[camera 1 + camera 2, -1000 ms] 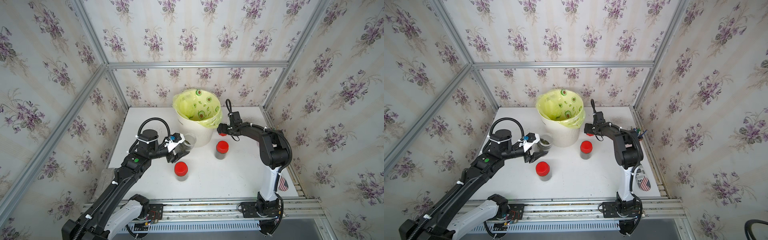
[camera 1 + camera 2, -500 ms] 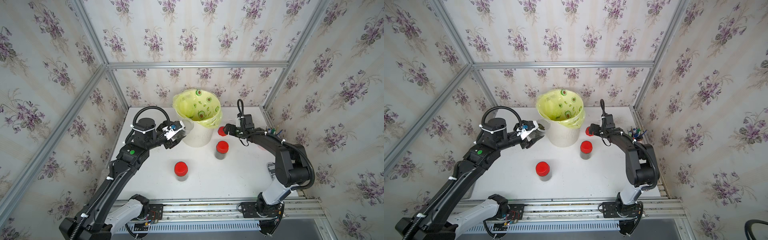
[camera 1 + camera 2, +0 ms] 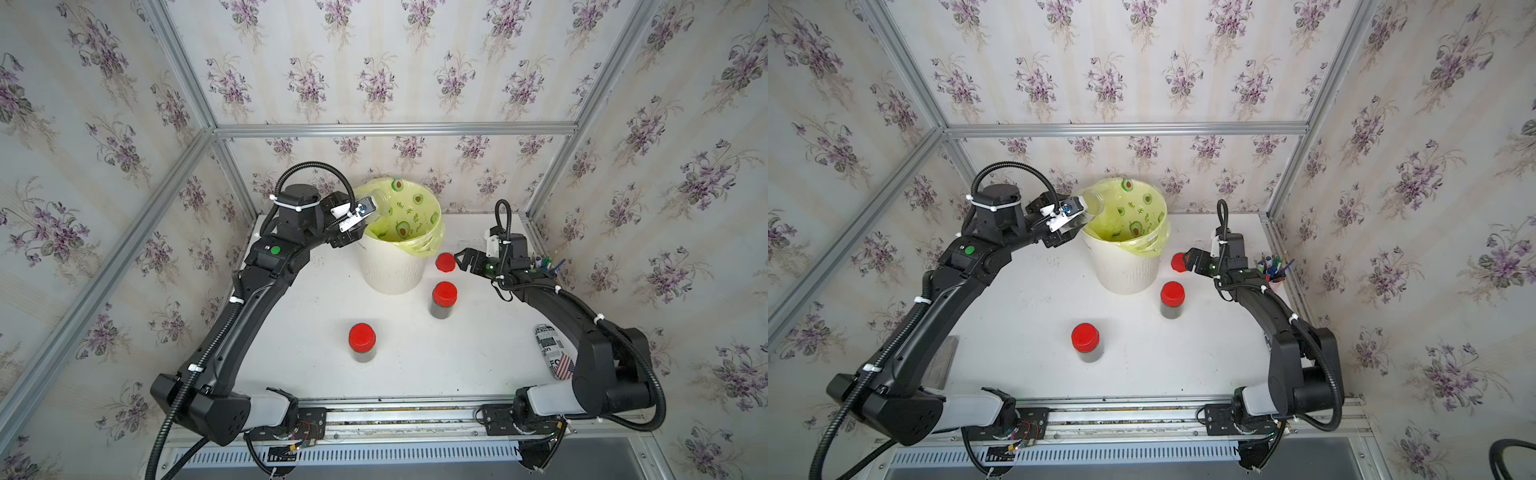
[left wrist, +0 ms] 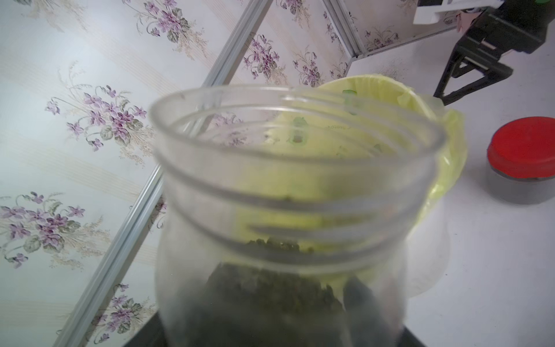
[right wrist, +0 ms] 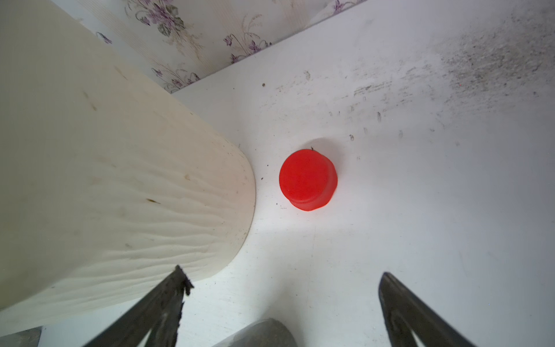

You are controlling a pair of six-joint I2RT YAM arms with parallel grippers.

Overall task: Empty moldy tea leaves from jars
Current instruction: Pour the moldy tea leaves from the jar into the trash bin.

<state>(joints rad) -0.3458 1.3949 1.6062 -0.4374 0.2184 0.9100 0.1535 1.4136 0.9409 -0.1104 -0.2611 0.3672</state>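
My left gripper (image 3: 360, 212) is clamped on the open jar (image 3: 377, 205), above the middle of the frame in both top views. The jar is tipped on its side with its mouth past the left rim of the bin (image 3: 390, 274) and over the yellow bag (image 3: 415, 216) that lines it. In the left wrist view the clear threaded neck of the open jar (image 4: 297, 186) fills the frame. The dark tea leaves (image 4: 270, 300) sit heaped at the base end near my gripper, with a few shreds up at the threads, and the bag's rim (image 4: 420, 99) shows beyond the mouth.

My right gripper (image 3: 460, 262) hangs with its jaws wide apart and nothing between them, right of centre in a top view, just beside the loose red cap (image 3: 445, 262). In the right wrist view both fingers (image 5: 168, 300) are spread, and the cap (image 5: 307, 179) lies on the table (image 5: 420, 210) ahead of them, clear of the tips and close to the bin's cream wall (image 5: 120, 180).

Two capped jars stand upright on the table (image 3: 415, 374). One (image 3: 444, 299) is just below and right of the bin, the other (image 3: 362, 343) lower and nearer the frame's centre; both show a dark mass through the walls. A pen cup (image 3: 544, 264) stands at the table's right edge behind my right wrist.
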